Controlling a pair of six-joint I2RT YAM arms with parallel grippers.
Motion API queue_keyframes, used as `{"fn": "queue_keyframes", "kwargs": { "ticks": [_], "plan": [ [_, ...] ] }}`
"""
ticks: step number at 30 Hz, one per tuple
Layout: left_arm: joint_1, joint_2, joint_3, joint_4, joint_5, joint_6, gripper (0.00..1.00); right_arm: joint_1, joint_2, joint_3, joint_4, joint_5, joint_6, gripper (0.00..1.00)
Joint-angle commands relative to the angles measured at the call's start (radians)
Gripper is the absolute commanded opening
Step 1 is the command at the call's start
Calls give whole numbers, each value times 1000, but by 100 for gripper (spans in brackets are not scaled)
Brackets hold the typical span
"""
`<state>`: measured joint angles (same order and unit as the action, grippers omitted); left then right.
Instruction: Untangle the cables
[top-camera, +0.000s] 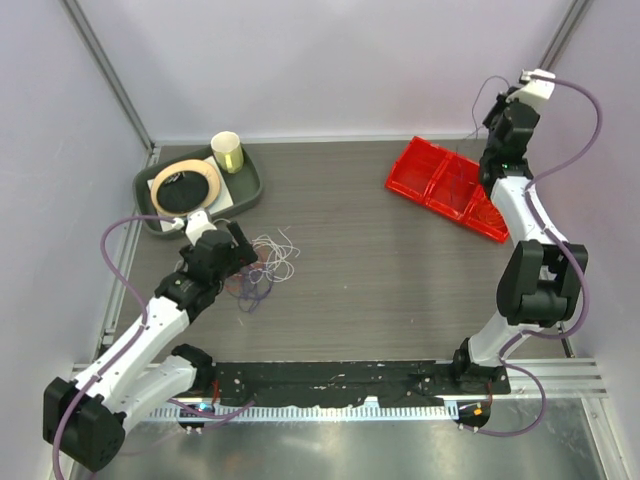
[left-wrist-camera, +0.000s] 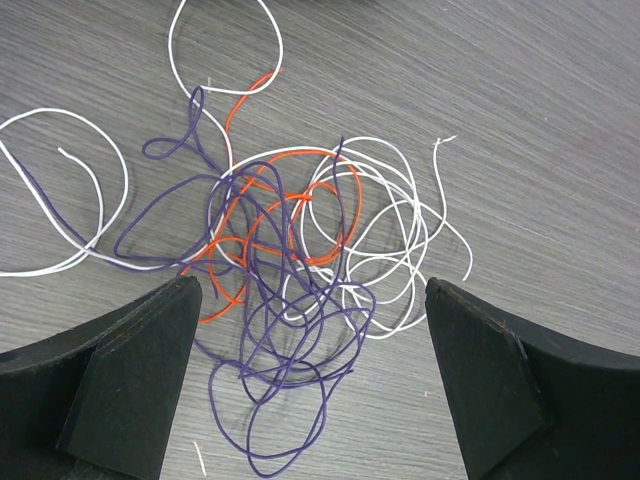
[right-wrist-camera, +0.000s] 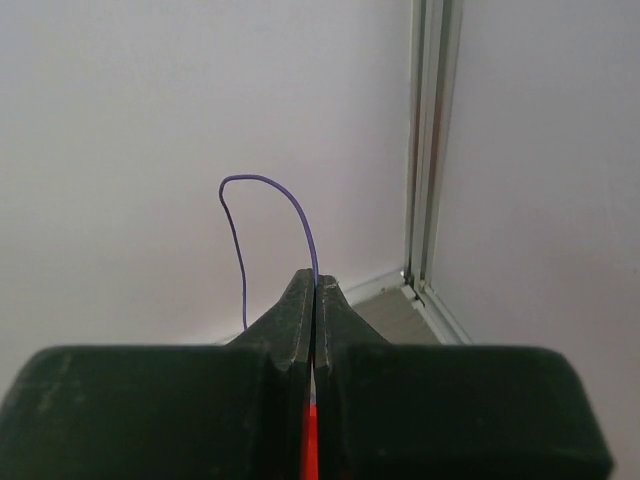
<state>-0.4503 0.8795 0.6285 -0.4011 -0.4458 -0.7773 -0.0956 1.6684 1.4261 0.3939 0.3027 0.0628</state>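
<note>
Dark wood-grain bench (top-camera: 380, 280), white walls. Upper left: grey-green tray (top-camera: 252, 188) with a tape roll (top-camera: 186, 172) and a cup (top-camera: 228, 152). Left of centre: left end effector (left-wrist-camera: 312, 285) hangs over the cables (left-wrist-camera: 290, 250), jaws wide, nothing in them. Orange, purple and white strands lie bunched on the bench. Upper right: red bins (top-camera: 445, 185). Far upper right: right end effector (right-wrist-camera: 316, 285) raised high, jaws pinched tight on one purple cable (right-wrist-camera: 262, 177) that loops above the tips.
</note>
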Motion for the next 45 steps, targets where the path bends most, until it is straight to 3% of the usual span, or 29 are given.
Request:
{"fn": "queue_keyframes", "kwargs": {
  "ticks": [1, 9, 15, 19, 21, 24, 27, 39, 41, 42, 43, 45],
  "plan": [
    [2, -16, -13, 21, -14, 6, 100, 0, -65, -125, 158, 24, 46, 1],
    [1, -10, -21, 19, -16, -2, 100, 2, -49, -253, 166, 73, 91, 1],
    [1, 16, 17, -21, -37, -22, 100, 34, -13, -346, 174, 222, 140, 1],
    [2, 27, 22, -42, -51, -48, 100, 71, 17, -340, 106, 257, 164, 1],
    [1, 44, 34, -57, -48, -50, 100, 91, 33, -334, 51, 372, 186, 1],
    [1, 75, 51, -70, -36, -47, 100, 96, 56, -349, 31, 423, 203, 1],
    [1, 88, 54, -76, -37, -46, 100, 126, 105, -300, -68, 461, 227, 1],
    [1, 108, 80, -131, -71, -60, 100, 129, 309, -86, -206, 407, 238, 1],
    [2, 108, 94, -160, -85, -69, 100, 129, 333, -63, -234, 403, 238, 4],
    [1, 102, 99, -177, -87, -76, 100, 129, 332, -62, -240, 392, 239, 9],
    [2, 99, 99, -182, -85, -80, 100, 128, 326, -64, -253, 389, 247, 20],
    [1, 81, 96, -186, -74, -86, 100, 129, 280, -78, -262, 385, 259, 28]
  ]
}}
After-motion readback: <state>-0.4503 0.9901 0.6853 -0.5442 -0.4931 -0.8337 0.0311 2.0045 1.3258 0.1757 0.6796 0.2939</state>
